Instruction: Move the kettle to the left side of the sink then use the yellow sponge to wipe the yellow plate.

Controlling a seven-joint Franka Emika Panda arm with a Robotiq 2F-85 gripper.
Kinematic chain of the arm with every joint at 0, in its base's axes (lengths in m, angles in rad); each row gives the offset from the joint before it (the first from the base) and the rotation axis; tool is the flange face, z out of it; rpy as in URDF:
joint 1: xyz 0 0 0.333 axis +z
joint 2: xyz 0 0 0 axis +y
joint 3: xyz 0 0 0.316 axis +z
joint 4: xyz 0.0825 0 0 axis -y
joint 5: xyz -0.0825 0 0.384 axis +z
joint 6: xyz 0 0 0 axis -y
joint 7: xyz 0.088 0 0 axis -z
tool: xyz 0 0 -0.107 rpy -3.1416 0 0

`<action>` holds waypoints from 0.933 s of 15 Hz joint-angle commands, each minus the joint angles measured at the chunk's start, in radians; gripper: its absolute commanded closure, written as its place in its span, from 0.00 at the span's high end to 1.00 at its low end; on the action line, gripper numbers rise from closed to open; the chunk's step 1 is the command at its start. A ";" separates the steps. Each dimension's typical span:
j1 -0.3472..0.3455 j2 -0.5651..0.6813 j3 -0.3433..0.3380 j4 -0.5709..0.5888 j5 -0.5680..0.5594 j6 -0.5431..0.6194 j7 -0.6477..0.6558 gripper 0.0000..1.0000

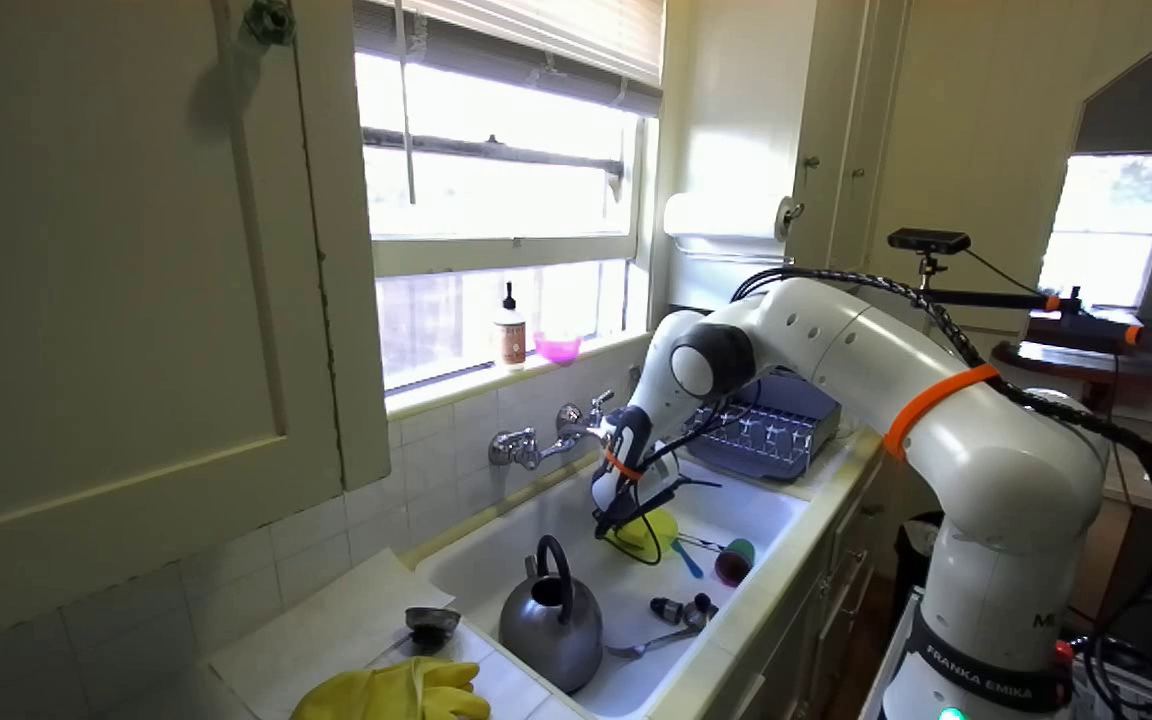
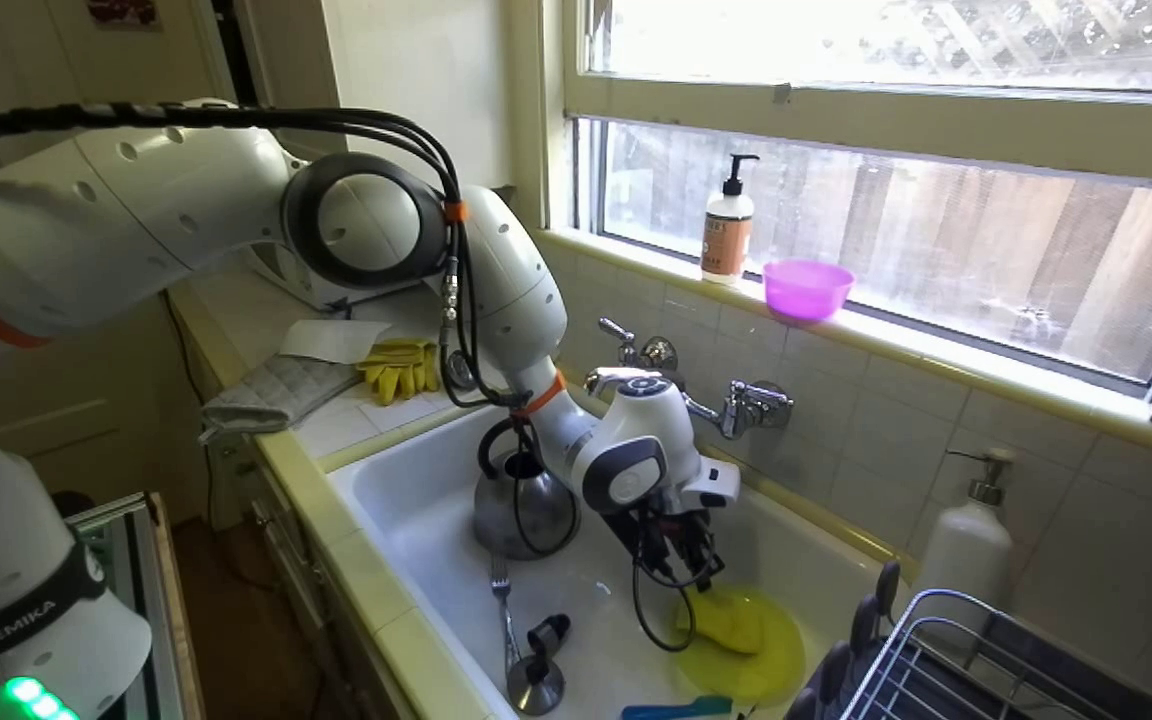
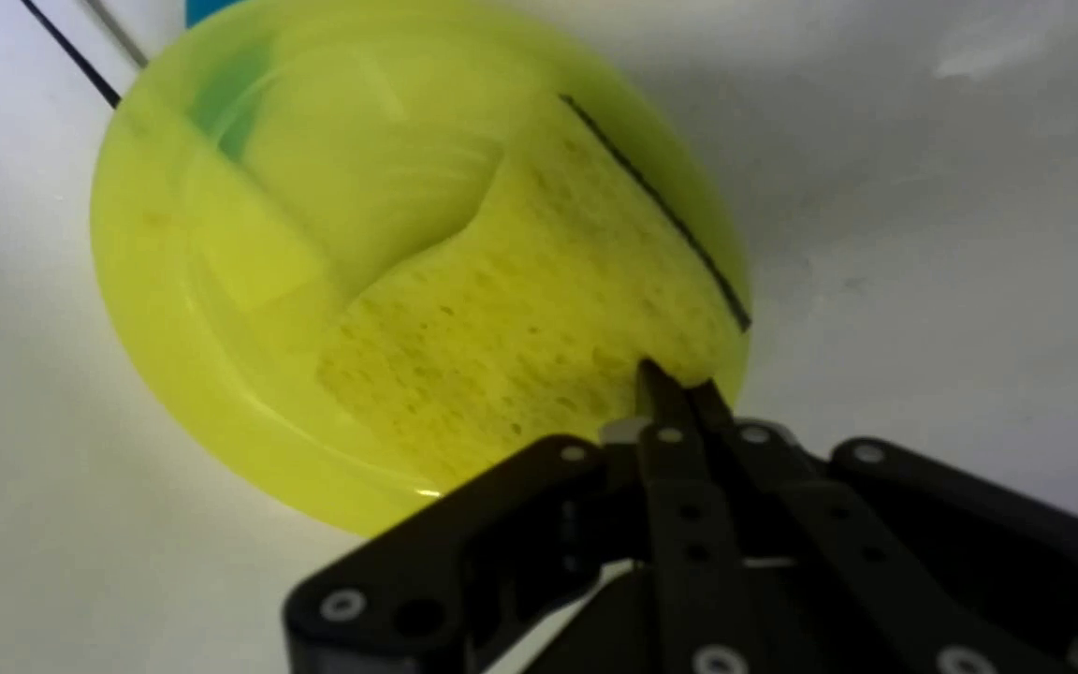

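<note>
The grey metal kettle [image 1: 551,640] stands upright at one end of the white sink [image 1: 626,590]; it also shows in an exterior view [image 2: 524,512]. The yellow plate [image 2: 784,655] lies on the sink floor toward the other end and fills much of the wrist view [image 3: 151,318]. The yellow sponge [image 3: 520,328] lies bent over the plate and also shows in an exterior view [image 2: 731,620]. My gripper [image 3: 677,376] is nearly closed, with an edge of the sponge between its fingertips. The fingertips are low over the plate's rim.
A blue-handled utensil [image 2: 678,709], a cup [image 1: 735,562], a fork [image 2: 503,600] and metal parts [image 1: 700,610] lie in the sink. The faucet [image 2: 736,405] juts from the wall behind the arm. A dish rack [image 1: 761,430] and yellow gloves [image 1: 391,690] flank the sink.
</note>
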 commanded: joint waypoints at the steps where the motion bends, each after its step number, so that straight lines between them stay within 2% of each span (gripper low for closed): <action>1: 0.026 0.017 -0.049 0.027 0.030 -0.023 0.079 0.01; 3: 0.056 0.014 -0.096 0.015 0.030 -0.039 0.123 0.01; 5: 0.057 -0.010 -0.101 -0.013 0.015 -0.061 0.114 0.01; 7: 0.037 -0.037 -0.071 -0.035 -0.003 -0.092 0.070 0.01; 10: -0.024 -0.073 0.022 -0.054 -0.029 -0.152 -0.049 0.01; 11: -0.057 -0.082 0.071 -0.053 -0.030 -0.175 -0.102 0.01; 13: -0.070 -0.090 0.105 -0.061 -0.027 -0.203 -0.140 0.01; 14: -0.054 -0.079 0.090 -0.054 -0.023 -0.187 -0.117 0.01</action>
